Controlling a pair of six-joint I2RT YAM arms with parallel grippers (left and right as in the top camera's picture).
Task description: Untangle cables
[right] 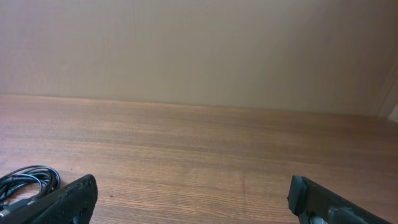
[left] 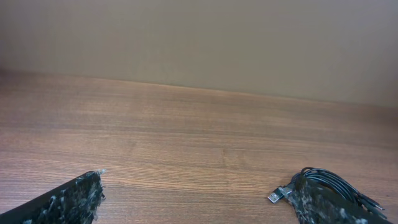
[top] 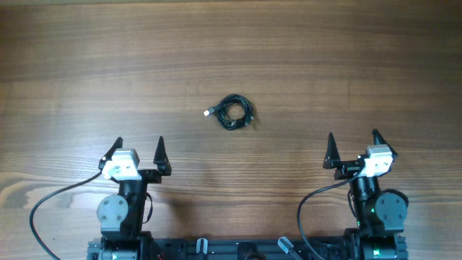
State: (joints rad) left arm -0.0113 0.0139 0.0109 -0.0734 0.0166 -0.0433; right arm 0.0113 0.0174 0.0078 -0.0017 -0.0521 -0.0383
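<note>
One knot of thin black cables [top: 233,113] lies mid-frame on a wooden table [top: 108,58]. Two pincers below, left gripper [top: 139,141] and right gripper [top: 352,134], stand spread wide, empty; beige wall [left: 199,43] behind.

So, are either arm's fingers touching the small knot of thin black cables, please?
No, the knot of thin black cables lies alone on the wooden table, clear of left fingers and right fingers.

One camera hangs high overhead, looking straight down on the whole table [top: 231,43]; my two wrist cameras ride well above the wood, facing forward toward a plain wall [right: 199,50]. All three views share the cables [top: 234,113].
</note>
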